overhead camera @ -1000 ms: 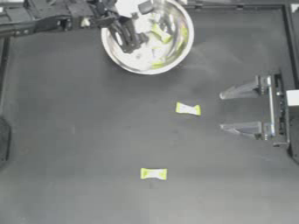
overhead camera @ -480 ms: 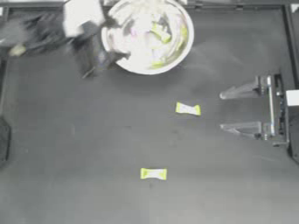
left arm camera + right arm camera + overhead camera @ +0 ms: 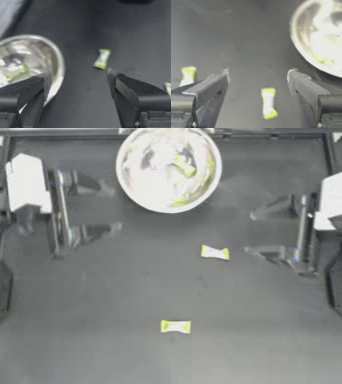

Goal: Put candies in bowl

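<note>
The shiny bowl (image 3: 143,189) stands at the table's far edge, near the middle. Inside it lie yellow-green candies (image 3: 184,166) and a faint pink one (image 3: 155,163). Two more yellow-green candies rest on the table: one (image 3: 215,252) right of centre, one (image 3: 176,326) nearer the front. My left gripper (image 3: 100,209) is open and empty, drawn back left of the bowl. Its wrist view shows the bowl (image 3: 60,58) and a candy (image 3: 102,58) beyond its open jaws. My right gripper (image 3: 259,230) is open at the right, facing the nearer candy (image 3: 268,103); the other candy (image 3: 187,75) lies off to one side.
A raised frame (image 3: 80,137) borders the dark table along the far edge and both sides. The right wrist view catches the bowl's rim (image 3: 296,42) off to one side.
My left arm has pulled away from over the bowl and back to the left side, open and empty. The right arm has shifted a little toward the far edge, and the two table candies have not moved.
</note>
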You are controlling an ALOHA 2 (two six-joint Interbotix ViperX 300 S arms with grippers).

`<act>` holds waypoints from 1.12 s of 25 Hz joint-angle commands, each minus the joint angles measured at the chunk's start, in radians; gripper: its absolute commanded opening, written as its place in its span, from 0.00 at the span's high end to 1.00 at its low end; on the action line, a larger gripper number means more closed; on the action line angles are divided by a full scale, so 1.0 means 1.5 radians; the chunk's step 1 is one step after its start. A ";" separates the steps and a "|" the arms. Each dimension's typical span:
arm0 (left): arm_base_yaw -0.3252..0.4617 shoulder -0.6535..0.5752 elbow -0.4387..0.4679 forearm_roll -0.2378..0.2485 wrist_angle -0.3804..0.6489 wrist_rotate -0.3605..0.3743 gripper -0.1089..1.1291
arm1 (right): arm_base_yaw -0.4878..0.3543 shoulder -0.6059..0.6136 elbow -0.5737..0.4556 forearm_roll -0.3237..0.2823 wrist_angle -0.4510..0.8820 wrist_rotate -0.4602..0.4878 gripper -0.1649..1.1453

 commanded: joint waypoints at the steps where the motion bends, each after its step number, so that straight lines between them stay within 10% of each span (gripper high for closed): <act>1: -0.012 -0.015 0.008 -0.006 -0.024 -0.003 0.13 | -0.003 0.050 -0.060 -0.015 0.054 -0.010 0.12; 7: -0.032 -0.036 0.044 -0.026 -0.045 -0.001 0.13 | -0.027 0.144 -0.127 0.019 0.129 -0.081 0.12; 17: -0.064 -0.056 0.077 -0.047 -0.063 -0.002 0.12 | -0.094 0.297 -0.186 0.215 0.163 -0.300 0.12; 28: -0.064 -0.080 0.107 -0.065 -0.071 -0.002 0.12 | -0.085 0.415 -0.208 0.222 0.168 -0.314 0.12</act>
